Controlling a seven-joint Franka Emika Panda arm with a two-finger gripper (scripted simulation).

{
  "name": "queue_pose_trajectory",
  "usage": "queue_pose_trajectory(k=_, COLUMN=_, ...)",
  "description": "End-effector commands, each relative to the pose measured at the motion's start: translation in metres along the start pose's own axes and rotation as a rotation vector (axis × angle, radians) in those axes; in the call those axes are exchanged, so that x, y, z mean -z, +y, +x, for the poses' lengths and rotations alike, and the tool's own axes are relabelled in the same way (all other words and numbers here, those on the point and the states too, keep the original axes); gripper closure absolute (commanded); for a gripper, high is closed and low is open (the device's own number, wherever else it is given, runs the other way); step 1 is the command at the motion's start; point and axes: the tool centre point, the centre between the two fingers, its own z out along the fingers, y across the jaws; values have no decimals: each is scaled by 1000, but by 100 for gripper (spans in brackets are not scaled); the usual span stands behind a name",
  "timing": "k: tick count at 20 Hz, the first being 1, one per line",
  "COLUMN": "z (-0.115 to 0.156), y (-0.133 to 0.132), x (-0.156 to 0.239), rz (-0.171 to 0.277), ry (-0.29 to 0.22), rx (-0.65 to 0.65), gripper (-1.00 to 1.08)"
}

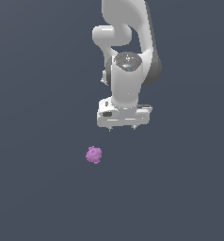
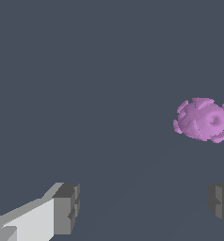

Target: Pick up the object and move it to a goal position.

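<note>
Hanging above the dark floor, gripper (image 1: 124, 127) spread wide, nothing between the fingers (image 2: 64, 207). Spread confirmed in the wrist view: two grey pads far apart, bare ground between them. Held wide, presumably, to clear the knobs on approach. Pointing straight down from the white arm (image 1: 128, 52), a posture suited to a top-down pick.

Not yet aligned. Object (image 1: 93, 154) resting on the floor (image 1: 38, 188), apart from the gripper, toward the exterior view's left of it and nearer that camera. In the wrist view, object (image 2: 203, 119) well off the line between the pads, closer to one finger's side. Sideways correction judged necessary before any descent.

Object small, pinkish-purple, roughly spherical, studded with rounded knobs; much smaller than the gripper body. Likely to roll if nudged by one pad first. Goal position not marked in either view; cannot tell where it lies.
</note>
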Motion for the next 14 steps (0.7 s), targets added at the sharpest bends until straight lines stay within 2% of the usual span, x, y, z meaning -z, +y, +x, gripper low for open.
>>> queue_pose_trajectory(k=1, z=0, y=0, x=0, rz=0, ry=0, rx=0, gripper=-92)
queue_pose_trajectory(k=4, z=-1, y=-6, x=2, rz=2, ry=-2, rx=9, gripper=-92)
queue_pose_trajectory(k=9, z=-3, y=-30, x=8, rz=7, ry=-9, rx=48, gripper=-92)
queue_pose_trajectory(k=14, z=-4, y=-31, x=8, rz=8, ry=-10, rx=50, gripper=-92)
